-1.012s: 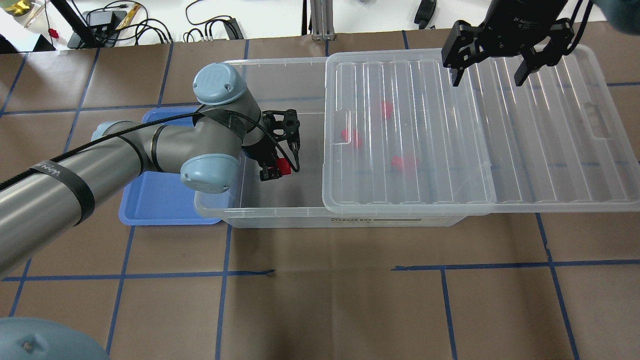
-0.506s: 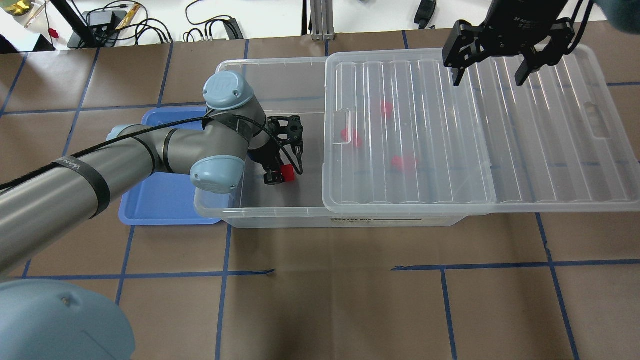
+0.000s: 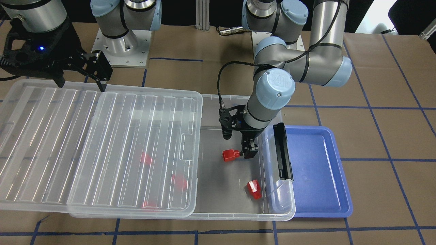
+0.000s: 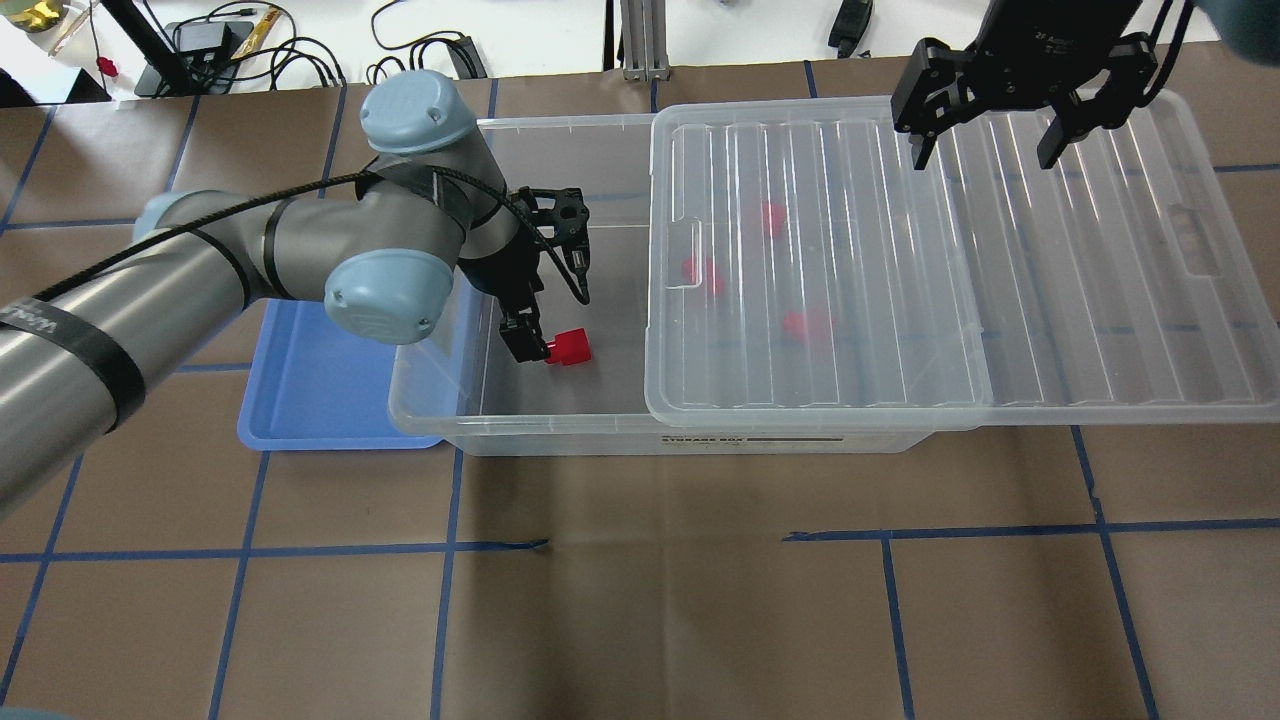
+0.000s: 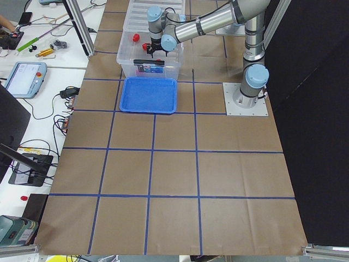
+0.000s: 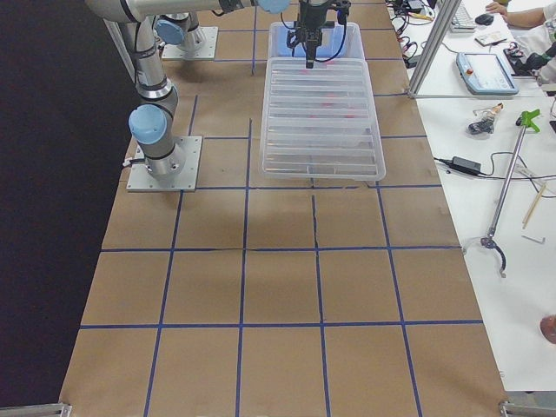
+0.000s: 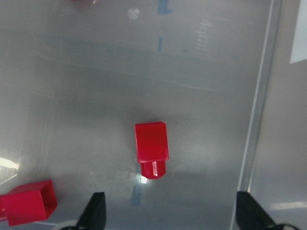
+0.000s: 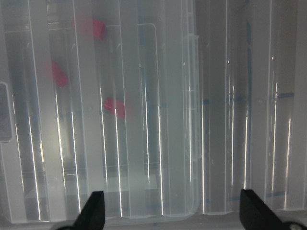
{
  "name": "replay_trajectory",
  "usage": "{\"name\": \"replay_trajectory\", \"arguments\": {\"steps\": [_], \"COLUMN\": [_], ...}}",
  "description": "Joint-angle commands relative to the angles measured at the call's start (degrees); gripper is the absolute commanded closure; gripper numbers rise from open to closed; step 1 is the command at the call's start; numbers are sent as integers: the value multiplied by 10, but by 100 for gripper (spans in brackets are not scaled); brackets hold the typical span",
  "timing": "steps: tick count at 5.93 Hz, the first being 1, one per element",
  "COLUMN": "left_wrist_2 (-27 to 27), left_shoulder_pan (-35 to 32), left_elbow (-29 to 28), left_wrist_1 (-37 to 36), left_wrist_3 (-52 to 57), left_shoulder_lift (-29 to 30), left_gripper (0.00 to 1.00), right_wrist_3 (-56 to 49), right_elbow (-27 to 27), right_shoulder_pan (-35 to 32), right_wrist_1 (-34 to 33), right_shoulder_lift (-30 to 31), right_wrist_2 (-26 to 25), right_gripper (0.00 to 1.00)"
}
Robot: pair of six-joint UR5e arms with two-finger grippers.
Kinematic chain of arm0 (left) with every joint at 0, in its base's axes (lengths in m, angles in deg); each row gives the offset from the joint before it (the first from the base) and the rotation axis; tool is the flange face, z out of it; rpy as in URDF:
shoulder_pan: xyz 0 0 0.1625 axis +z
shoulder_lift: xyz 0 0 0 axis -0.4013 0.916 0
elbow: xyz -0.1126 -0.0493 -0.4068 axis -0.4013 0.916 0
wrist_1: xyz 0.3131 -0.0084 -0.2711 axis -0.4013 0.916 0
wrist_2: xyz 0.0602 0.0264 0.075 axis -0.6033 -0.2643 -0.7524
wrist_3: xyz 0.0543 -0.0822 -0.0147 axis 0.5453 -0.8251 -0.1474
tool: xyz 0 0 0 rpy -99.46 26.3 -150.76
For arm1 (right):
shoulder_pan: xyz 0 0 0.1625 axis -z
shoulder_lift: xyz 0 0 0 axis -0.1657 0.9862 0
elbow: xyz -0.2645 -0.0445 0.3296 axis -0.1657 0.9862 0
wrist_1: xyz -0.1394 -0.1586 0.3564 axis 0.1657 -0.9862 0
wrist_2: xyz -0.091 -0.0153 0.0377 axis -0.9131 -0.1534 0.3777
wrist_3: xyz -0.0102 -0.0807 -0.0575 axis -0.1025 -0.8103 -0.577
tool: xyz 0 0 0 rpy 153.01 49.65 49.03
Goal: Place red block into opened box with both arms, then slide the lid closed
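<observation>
From where I stand, the placing step looks done. The red block lies on the floor of the box, in its uncovered end. The left gripper hangs over it with fingers spread, gripping nothing. The lid covers only part of the box and overhangs its other end. The right gripper hovers above the lid, fingers apart and empty. Next, I'd say, the left arm must lift clear so the lid can be pushed across.

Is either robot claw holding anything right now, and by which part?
Nothing is held. The left gripper is open over the red block, which lies loose on the floor of the box; the right gripper hangs open over the lid.
</observation>
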Motion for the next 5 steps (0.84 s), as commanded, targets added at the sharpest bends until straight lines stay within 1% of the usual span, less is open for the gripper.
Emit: {"name": "replay_trajectory", "arguments": {"steps": [1, 2, 3, 4, 5], "left_wrist_2": [-4, -39, -109, -113, -110], "left_shoulder_pan": [5, 7, 12, 20, 46], "left_elbow": [-84, -88, -75, -72, -81], "left_wrist_1": [170, 182, 182, 181, 173], "left_wrist_3": [-64, -81, -165, -274, -348], "left_shoulder_lift": [-56, -80, -115, -135, -151], "left_gripper": [4, 4, 4, 4, 4], "right_wrist_3": [-108, -221, -296, -351, -401], "right_elbow": [0, -1, -3, -3, -3], "right_shoulder_pan": [113, 202, 286, 342, 373], "right_wrist_1": [-2, -7, -8, -56, -132], "right_shoulder_lift": [4, -2, -18, -69, -113], "right_wrist_2": [-33, -33, -34, -67, -80], "right_gripper": [0, 0, 0, 0, 0]}}
